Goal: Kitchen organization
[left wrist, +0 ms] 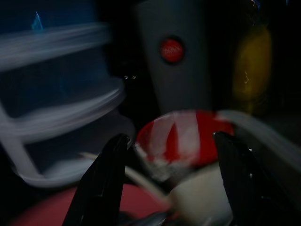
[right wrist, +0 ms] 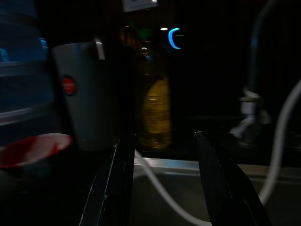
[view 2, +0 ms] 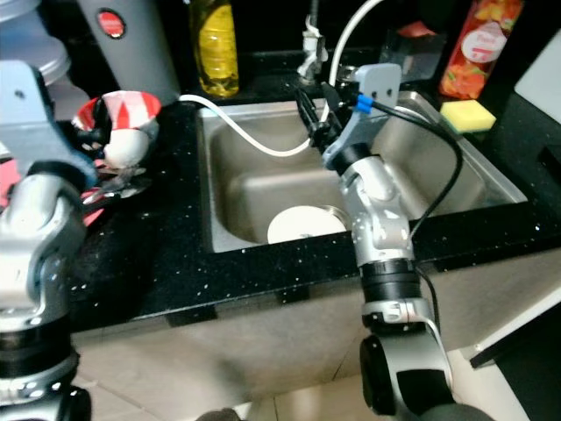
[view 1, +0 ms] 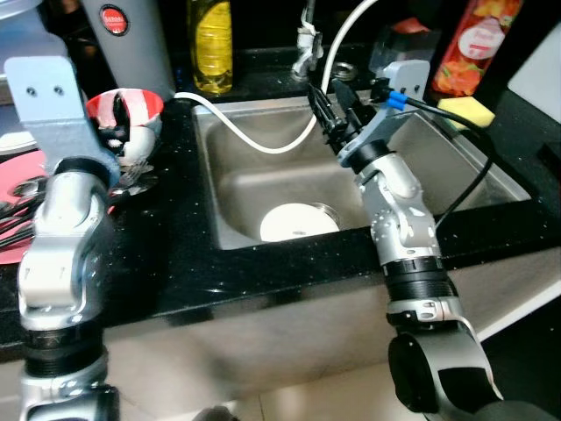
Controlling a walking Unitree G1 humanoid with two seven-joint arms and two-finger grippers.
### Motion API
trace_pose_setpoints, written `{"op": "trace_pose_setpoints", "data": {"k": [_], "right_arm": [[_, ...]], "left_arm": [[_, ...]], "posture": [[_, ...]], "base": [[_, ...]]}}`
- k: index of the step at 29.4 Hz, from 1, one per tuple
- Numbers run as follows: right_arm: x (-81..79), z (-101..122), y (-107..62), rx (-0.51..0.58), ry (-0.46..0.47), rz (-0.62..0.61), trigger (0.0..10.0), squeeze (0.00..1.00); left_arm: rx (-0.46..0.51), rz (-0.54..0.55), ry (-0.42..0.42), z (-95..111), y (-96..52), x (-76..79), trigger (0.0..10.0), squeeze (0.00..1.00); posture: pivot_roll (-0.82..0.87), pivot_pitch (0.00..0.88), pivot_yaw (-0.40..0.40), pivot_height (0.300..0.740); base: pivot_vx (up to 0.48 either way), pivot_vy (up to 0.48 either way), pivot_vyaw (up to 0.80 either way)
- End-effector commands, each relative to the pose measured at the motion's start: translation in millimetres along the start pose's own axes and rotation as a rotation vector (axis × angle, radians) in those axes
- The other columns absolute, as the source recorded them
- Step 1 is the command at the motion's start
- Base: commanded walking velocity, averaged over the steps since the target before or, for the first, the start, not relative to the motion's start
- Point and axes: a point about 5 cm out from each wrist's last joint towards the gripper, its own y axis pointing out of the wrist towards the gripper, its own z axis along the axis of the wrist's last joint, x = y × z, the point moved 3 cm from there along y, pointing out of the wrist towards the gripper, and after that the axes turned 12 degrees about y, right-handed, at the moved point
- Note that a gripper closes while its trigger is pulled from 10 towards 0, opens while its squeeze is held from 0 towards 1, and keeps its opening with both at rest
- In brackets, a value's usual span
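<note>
- Lower centre: a white plate (view 1: 298, 221) lies on the sink (view 1: 491, 175) floor; a careless reach could chip it.
- Centre: the right gripper (view 1: 326, 112), fingers spread and empty, hangs beside a white hose (view 1: 254, 139) and may snag it.
- Upper left: the left gripper (left wrist: 169, 165), spread and empty, faces a red-and-white bowl (view 1: 127, 110); a nudge could tip it.

red round label (view 1: 115, 19) on kettle (view 1: 131, 48), text unreadable
</note>
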Motion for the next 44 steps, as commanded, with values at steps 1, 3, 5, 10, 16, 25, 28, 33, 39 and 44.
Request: {"op": "trace_pose_setpoints", "data": {"k": [1,3,5,10,16,25,28,33,39,44], "right_arm": [[-1.0,4,1.1,0.015,0.010,0.006,10.0,0.00],[-2.1,2,1.4,0.009,0.012,0.013,10.0,0.00],[-2.2,2,1.9,0.006,0.012,0.017,10.0,0.00],[-5.5,2,4.1,0.010,0.016,0.024,10.0,0.00],[-8.9,-1,2.5,0.007,0.054,0.009,10.0,0.00],[-4.4,-7,1.2,-0.002,0.090,-0.047,10.0,0.00],[-2.5,-7,1.4,0.000,0.087,-0.067,10.0,0.00],[1.3,-8,0.4,-0.005,0.084,-0.096,10.0,0.00],[3.3,-8,1.4,-0.004,0.093,-0.109,10.0,0.00],[3.2,-7,1.5,-0.002,0.096,-0.110,10.0,0.00]], "left_arm": [[0.032,-0.071,0.085,7,-6.4,7.2,10.0,0.00],[0.055,-0.135,0.136,10,-14.7,8.7,10.0,0.00],[0.068,-0.173,0.170,11,-19.8,9.2,10.0,0.00],[0.059,-0.164,0.113,11,-20.3,2.5,10.0,0.00],[0.123,-0.133,0.029,28,-16.3,8.2,10.0,0.00],[0.143,-0.080,-0.031,32,-16.1,11.9,10.0,0.00],[0.141,-0.085,-0.038,32,-14.7,13.6,10.0,0.00],[0.141,-0.080,-0.037,32,-14.0,13.6,10.0,0.00],[0.139,-0.083,-0.034,30,-14.1,17.0,10.0,0.00],[0.139,-0.085,-0.033,30,-13.4,17.5,10.0,0.00]], "posture": [[0.24,0.046,-0.037,0.740],[0.24,0.046,-0.037,0.740],[0.24,0.046,-0.037,0.740],[0.25,0.048,-0.040,0.740],[0.23,0.039,-0.033,0.740],[0.20,0.032,-0.029,0.740],[0.20,0.028,-0.026,0.740],[0.20,0.026,-0.027,0.740],[0.20,0.018,-0.027,0.740],[0.19,0.014,-0.024,0.740]], "base": [[0.000,0.000,0.00],[0.000,0.000,0.00],[0.000,0.000,0.00],[0.000,0.000,0.00],[0.000,0.000,0.00],[0.000,0.000,0.00],[0.000,0.000,0.00],[0.000,0.000,0.10],[0.000,0.000,0.74],[0.000,0.000,0.72]]}}
